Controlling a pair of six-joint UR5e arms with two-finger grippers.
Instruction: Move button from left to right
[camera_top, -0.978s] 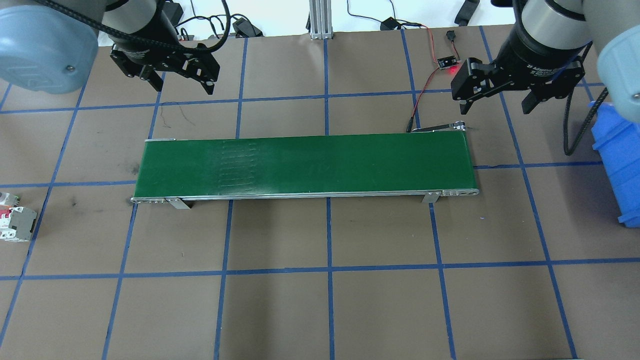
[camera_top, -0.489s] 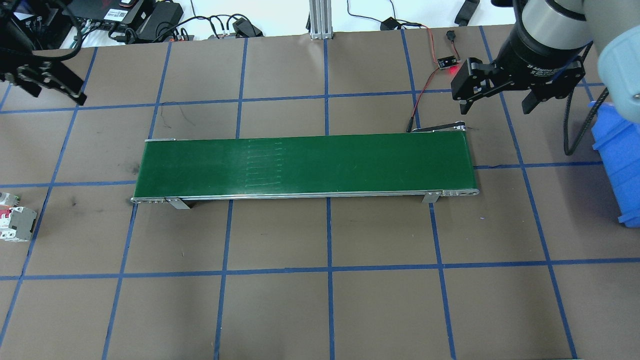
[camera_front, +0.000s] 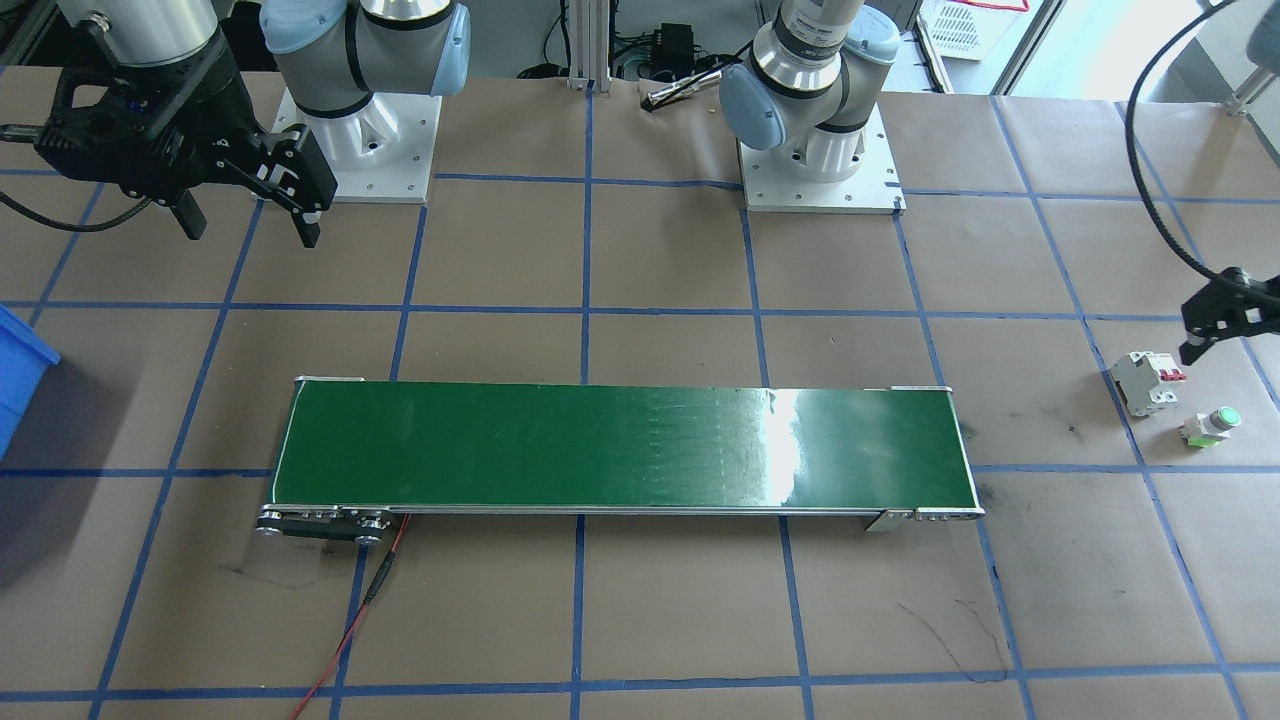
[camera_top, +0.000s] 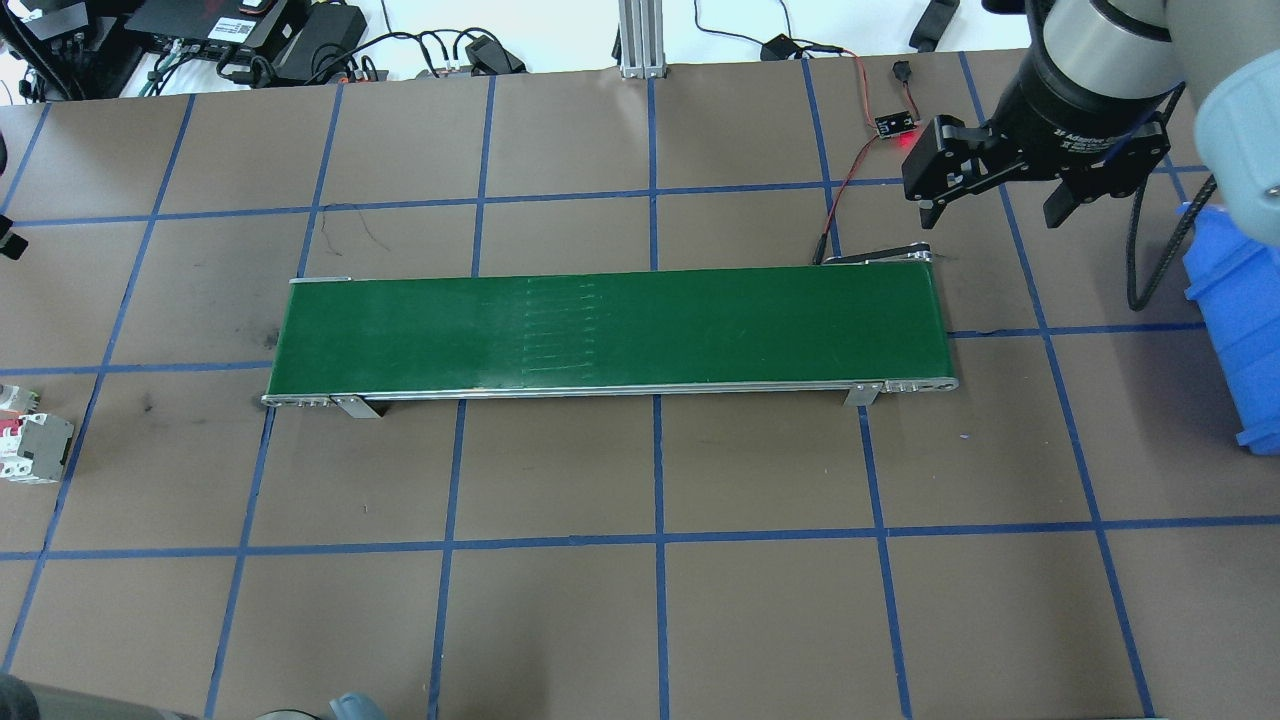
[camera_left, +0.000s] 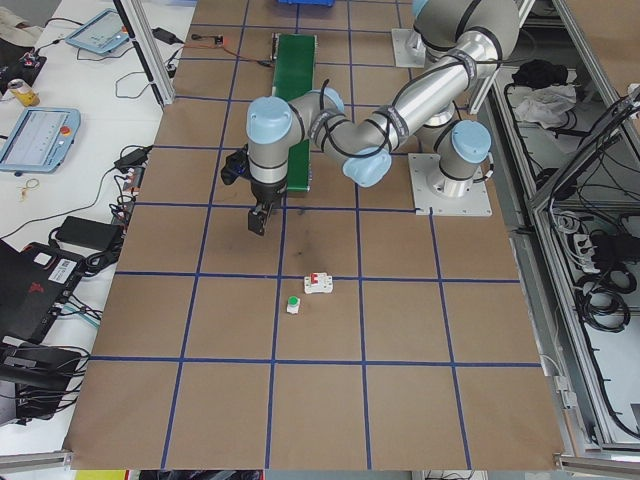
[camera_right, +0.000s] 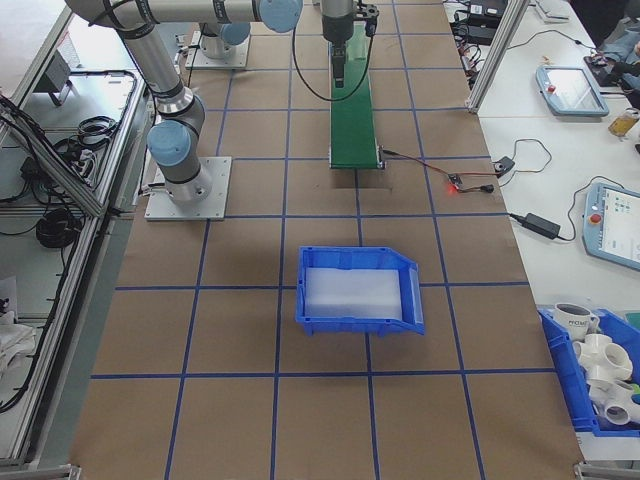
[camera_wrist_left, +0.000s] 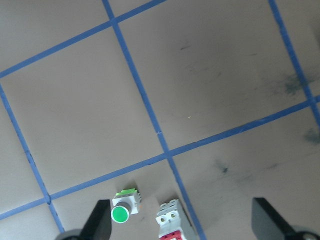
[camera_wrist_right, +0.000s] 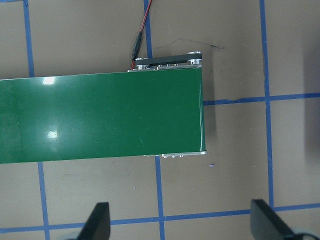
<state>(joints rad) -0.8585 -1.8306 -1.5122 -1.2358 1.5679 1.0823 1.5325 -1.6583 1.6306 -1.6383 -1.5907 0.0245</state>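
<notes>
Button (camera_front: 1211, 426) near the counter's (camera_front: 700, 620) left edge, just beside a breaker (camera_front: 1145, 382), not touching it. Likely light, rigid, smooth plastic; best taken across the blocky body, not the round cap. Left end effector (camera_front: 1222, 318) above and short of both parts, fingers (camera_wrist_left: 97, 222) wide apart, holding nothing. Right end effector (camera_top: 990, 205) spread open too, empty, over the belt's (camera_top: 610, 330) right end.
</notes>
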